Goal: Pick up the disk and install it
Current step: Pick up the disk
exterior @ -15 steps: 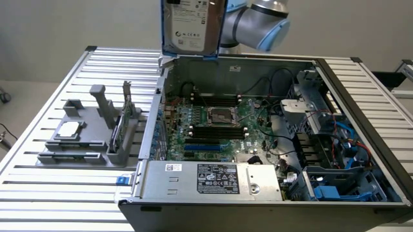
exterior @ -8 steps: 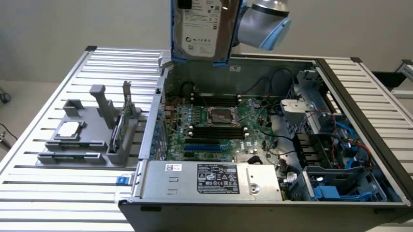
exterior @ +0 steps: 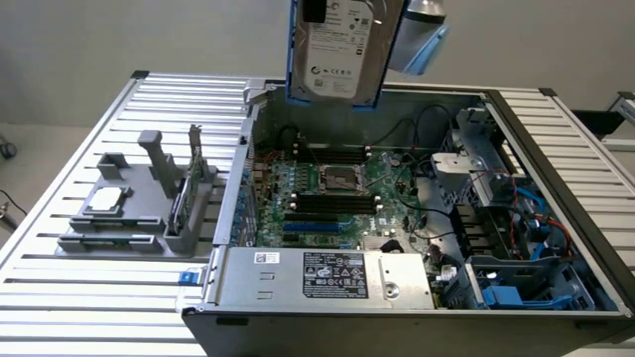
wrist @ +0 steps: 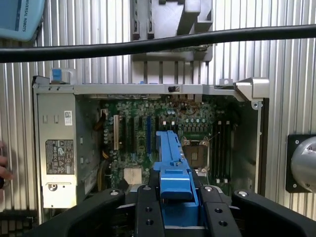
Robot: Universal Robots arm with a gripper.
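Blue-framed silver-grey hard drive (exterior: 343, 44) held aloft
Black jaws pinch its blue carrier edge; it hangs upright above the open dark computer case (exterior: 397, 331) and green motherboard (exterior: 332, 186), on the ribbed metal table (exterior: 59, 312).

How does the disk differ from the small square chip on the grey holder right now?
The disk hangs upright in the gripper above the open case; the chip lies flat on the grey holder. The disk is larger, rectangular and blue-framed; the chip is small and square. Both are silver-grey.
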